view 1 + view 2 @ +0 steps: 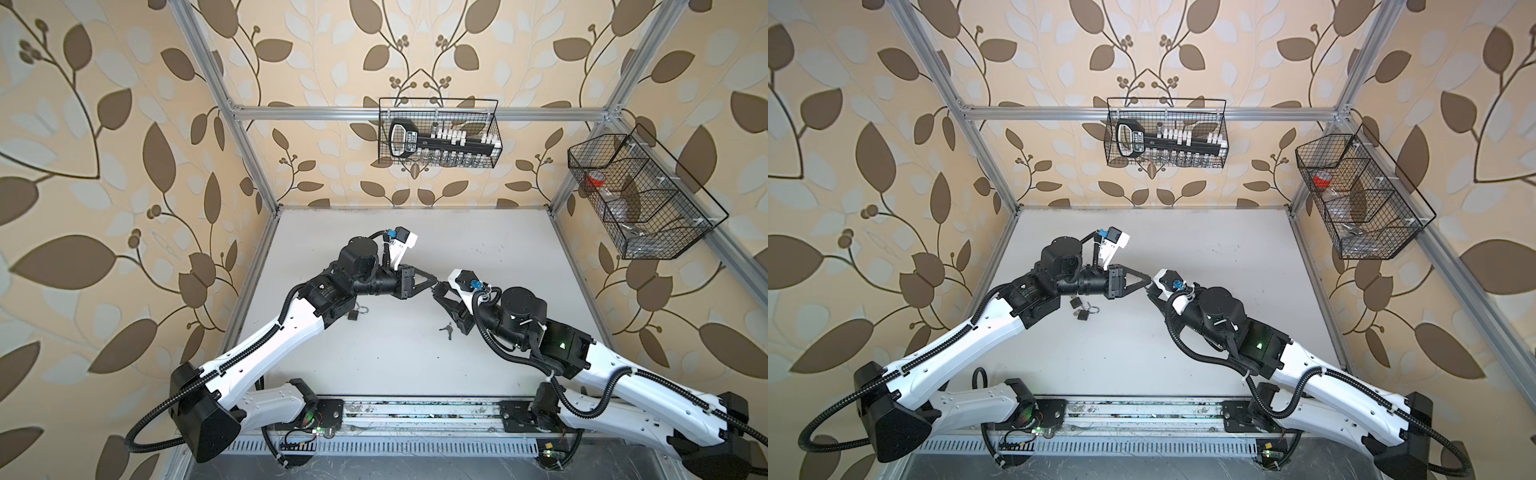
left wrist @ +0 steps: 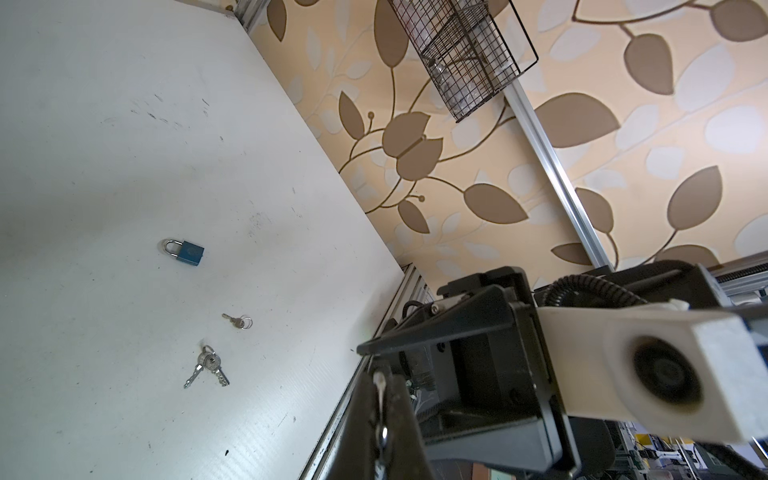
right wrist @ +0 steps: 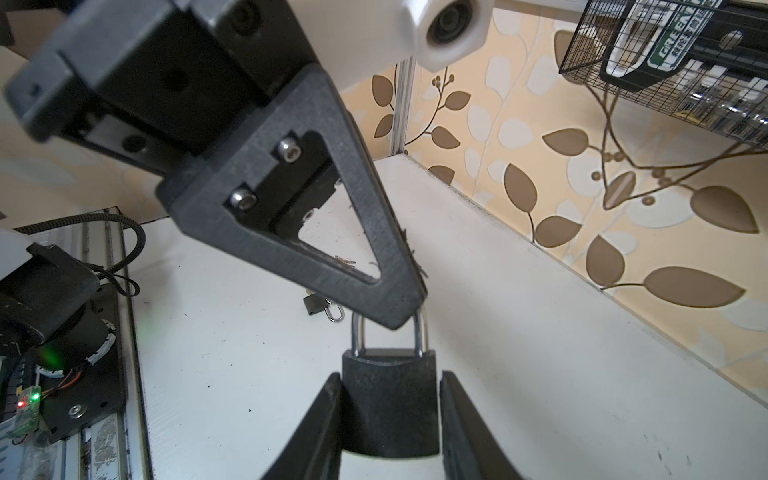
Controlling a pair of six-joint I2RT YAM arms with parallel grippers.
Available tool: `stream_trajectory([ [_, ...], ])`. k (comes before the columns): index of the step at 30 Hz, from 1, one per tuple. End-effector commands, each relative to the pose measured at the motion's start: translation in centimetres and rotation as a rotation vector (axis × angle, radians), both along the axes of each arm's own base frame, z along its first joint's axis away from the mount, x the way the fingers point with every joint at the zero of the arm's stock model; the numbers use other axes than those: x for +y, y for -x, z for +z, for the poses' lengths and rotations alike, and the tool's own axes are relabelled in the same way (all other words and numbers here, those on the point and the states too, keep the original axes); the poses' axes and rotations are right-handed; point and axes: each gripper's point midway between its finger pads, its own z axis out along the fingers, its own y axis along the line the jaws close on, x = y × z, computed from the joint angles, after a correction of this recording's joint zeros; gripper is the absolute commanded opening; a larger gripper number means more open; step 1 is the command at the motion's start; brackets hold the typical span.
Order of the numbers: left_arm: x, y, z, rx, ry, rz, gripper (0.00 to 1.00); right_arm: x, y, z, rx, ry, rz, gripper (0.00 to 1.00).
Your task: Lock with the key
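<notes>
Ideally, padlock (image 3: 390, 399), shackle-pinched by left gripper (image 1: 430, 284) at 9 o'clock, is centred between right gripper's (image 3: 390, 376) narrowly parted jaws.

Beige wallpaper (image 1: 124, 166), big brown leaf vines, all sides. Silver aluminium frame (image 1: 332, 113) boxing it in. White tabletop (image 1: 498, 257), bit scuffed, few dark marks. Black wire back basket (image 1: 384, 124) on rear rail, side basket (image 1: 665, 237) on right rail. Light soft, even.

Black padlock (image 3: 390, 403), blue padlock (image 2: 191, 253)
</notes>
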Motion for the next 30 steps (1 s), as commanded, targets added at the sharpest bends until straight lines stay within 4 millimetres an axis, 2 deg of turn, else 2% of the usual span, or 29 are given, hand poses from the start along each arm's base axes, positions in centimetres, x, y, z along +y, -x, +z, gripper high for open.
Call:
stream_trajectory([
  [1, 0.0, 1.4, 4.0, -0.110, 0.073, -0.051, 0.00, -0.1, -0.1, 2.3, -0.033, -0.055, -0.010, 0.33],
  [8, -0.5, 1.5, 4.1, -0.096, 0.080, -0.086, 0.00, -1.1, -0.6, 2.1, -0.022, -0.080, -0.075, 0.24],
  [9, -0.5, 1.4, 4.0, -0.097, 0.074, -0.080, 0.02, -1.3, -0.6, 2.1, -0.020, -0.084, -0.081, 0.23],
  [13, 1.0, -0.1, 3.2, -0.097, 0.016, 0.061, 0.37, -2.7, -1.3, 1.2, 0.001, -0.075, -0.170, 0.19],
  [15, 2.2, -1.0, 2.2, -0.087, -0.036, 0.149, 0.60, -3.7, -1.9, 0.6, 0.014, -0.067, -0.239, 0.14],
  [17, 3.3, -1.7, 1.4, -0.074, -0.081, 0.210, 0.73, -4.4, -2.5, -0.4, 0.038, -0.047, -0.286, 0.10],
  [18, 4.0, -2.1, 0.7, -0.064, -0.113, 0.243, 0.84, -4.6, -2.9, -1.1, 0.058, -0.035, -0.305, 0.07],
  [20, 5.1, -2.6, -0.5, -0.058, -0.180, 0.303, 0.99, -4.6, -3.7, -2.9, 0.123, 0.006, -0.310, 0.03],
  [22, 6.3, -3.3, -1.9, -0.042, -0.246, 0.369, 0.99, -4.6, -4.6, -4.9, 0.198, 0.049, -0.301, 0.00],
  [26, 8.0, -4.2, -5.1, 0.025, -0.422, 0.446, 0.99, -5.0, -6.3, -8.3, 0.308, 0.106, -0.306, 0.00],
  [30, 8.2, -4.5, -7.3, 0.075, -0.499, 0.437, 0.99, -5.6, -8.0, -10.8, 0.396, 0.108, -0.301, 0.00],
])
